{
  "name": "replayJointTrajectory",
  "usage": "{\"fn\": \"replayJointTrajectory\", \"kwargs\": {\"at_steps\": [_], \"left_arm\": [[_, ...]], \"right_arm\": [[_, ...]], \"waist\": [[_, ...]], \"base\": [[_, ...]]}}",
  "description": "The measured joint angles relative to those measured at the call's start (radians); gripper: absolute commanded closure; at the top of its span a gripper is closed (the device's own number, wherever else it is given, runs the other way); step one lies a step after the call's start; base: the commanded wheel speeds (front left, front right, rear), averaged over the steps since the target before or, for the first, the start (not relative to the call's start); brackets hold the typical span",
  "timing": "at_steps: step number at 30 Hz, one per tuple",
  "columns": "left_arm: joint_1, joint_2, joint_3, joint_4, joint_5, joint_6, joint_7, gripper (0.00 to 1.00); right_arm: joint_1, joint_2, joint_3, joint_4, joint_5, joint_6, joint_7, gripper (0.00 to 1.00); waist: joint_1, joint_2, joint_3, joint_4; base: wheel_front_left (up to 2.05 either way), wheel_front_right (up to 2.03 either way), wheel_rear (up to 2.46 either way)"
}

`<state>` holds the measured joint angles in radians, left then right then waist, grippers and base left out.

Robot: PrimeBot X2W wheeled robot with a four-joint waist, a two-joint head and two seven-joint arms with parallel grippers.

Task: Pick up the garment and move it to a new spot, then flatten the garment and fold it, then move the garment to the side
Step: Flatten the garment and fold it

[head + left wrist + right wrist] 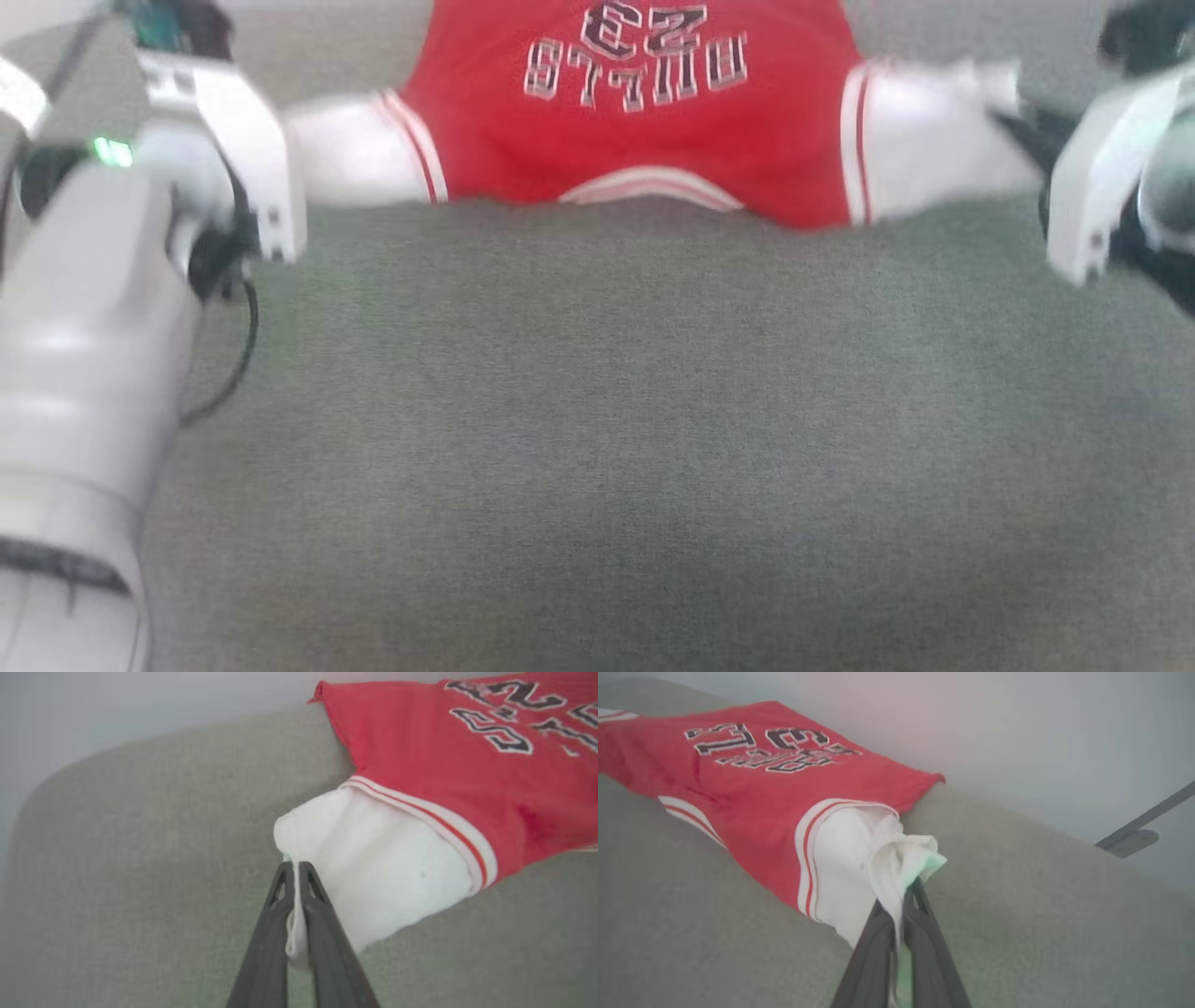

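garment [635, 140]: lettering up, collar toward robot, lying at far edge of grey pad [597, 448]
left gripper [293, 867]: fingers closed, thin fold of white sleeve hem pinched between
right gripper [909, 896]: fingers closed on bunched white cuff
head view: both sleeves stretched outward, blurred
right wrist view: grey bar [1143, 826] beyond pad

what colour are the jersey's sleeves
The sleeves are plain white; clearest in the left wrist view.
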<state>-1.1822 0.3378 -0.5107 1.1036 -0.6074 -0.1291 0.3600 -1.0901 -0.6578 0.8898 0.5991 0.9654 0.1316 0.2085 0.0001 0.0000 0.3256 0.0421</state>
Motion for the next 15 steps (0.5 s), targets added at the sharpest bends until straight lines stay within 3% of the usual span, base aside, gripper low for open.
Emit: {"fn": "replayJointTrajectory", "kwargs": {"at_steps": [4,7,12,15], "left_arm": [[0.129,0.037,0.003,-0.097,-0.024,0.001,0.045,1.0],[0.244,0.068,0.016,-0.212,-0.06,0.029,0.098,1.0],[0.476,0.155,0.047,-0.529,-0.102,0.141,0.209,1.0],[0.628,0.222,0.076,-0.775,-0.141,0.237,0.29,1.0]], "right_arm": [[0.107,-0.101,0.034,-0.114,0.064,0.0,0.077,1.0],[0.179,-0.161,0.046,-0.187,0.1,0.0,0.115,1.0],[0.287,-0.257,0.042,-0.303,0.17,0.0,0.183,1.0],[0.34,-0.309,0.03,-0.369,0.207,0.0,0.229,1.0]], "waist": [[0.0,0.0,-0.027,0.016],[0.0,0.0,-0.045,0.024],[0.0,0.0,-0.067,0.034],[0.0,0.0,-0.07,0.035]], "base": [[0.0,0.0,0.0],[0.0,0.0,0.0],[0.0,0.0,0.0],[0.0,0.0,0.0]]}}
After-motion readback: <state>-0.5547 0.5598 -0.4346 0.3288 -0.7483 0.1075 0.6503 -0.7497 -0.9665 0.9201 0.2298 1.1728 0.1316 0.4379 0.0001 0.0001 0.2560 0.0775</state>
